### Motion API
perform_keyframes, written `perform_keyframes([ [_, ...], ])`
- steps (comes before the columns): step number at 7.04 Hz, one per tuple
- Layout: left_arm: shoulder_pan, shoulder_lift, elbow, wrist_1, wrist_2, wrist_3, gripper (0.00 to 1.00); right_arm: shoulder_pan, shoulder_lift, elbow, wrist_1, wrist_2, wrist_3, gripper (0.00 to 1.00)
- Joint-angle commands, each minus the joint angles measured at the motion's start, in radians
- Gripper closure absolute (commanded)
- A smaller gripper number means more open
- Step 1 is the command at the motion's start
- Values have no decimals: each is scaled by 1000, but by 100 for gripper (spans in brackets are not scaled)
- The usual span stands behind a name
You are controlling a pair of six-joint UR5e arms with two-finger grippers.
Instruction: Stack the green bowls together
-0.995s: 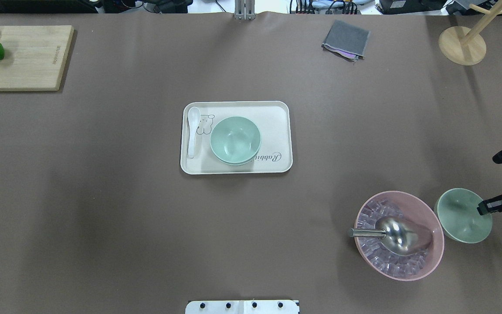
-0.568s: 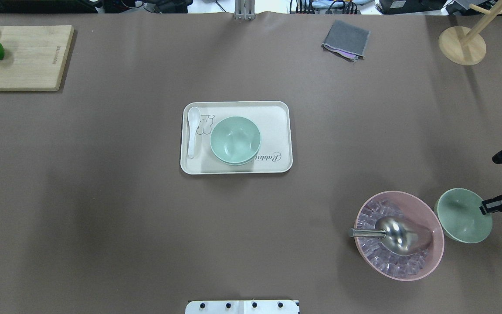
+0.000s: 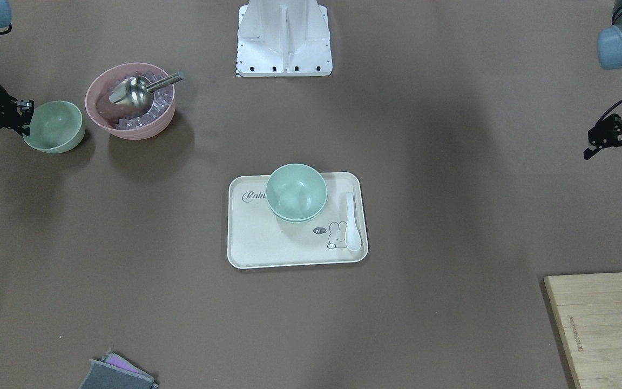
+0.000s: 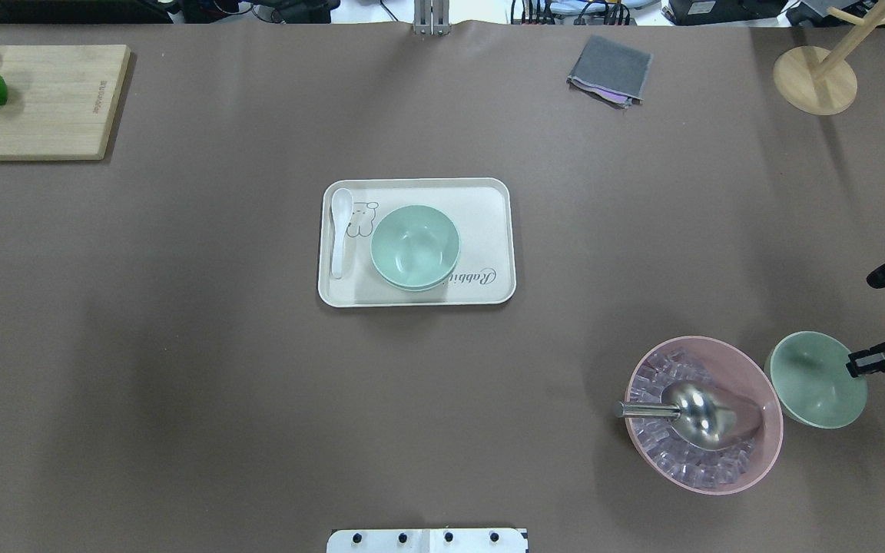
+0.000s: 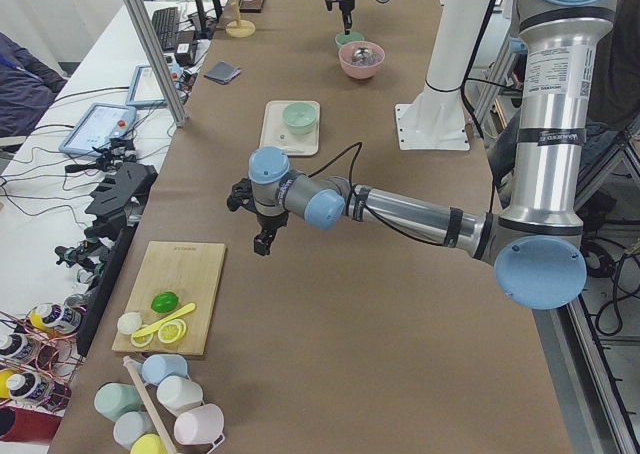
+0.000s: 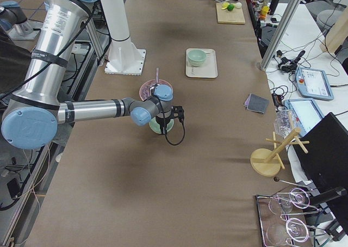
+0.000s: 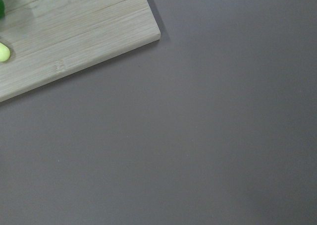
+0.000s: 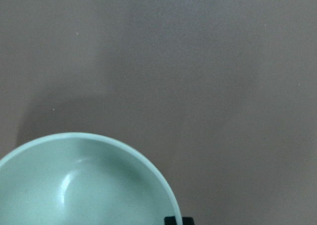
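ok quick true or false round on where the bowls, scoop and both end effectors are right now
1. The lone green bowl sits beside the pink bowl, off the tray. True.
2. The metal scoop lies on the tray. False: it rests in the pink bowl; a white spoon lies on the tray.
3. The left end effector hangs over the tray. False: it hangs over bare table near the cutting board.
4. The right end effector is at the lone green bowl's rim. True.

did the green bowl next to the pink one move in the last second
No. In the overhead view the green bowl sits in the same spot, its edge meeting the pink bowl rim exactly as before.
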Motion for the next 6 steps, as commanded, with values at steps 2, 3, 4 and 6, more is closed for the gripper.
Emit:
perform_keyframes([
  [2,-2,56,-3,-49,-7,-2,2,138,128,-5,-97,68,-2,100],
  [3,-2,77,7,-41,-4,-2,2,228,265,4,-294,108,-14,100],
  [4,-15,114,29,-41,2,0,2,252,394,3,-437,110,-16,100],
  [6,-165,174,52,-23,-3,84,2,252,658,-2,-696,120,1,100],
])
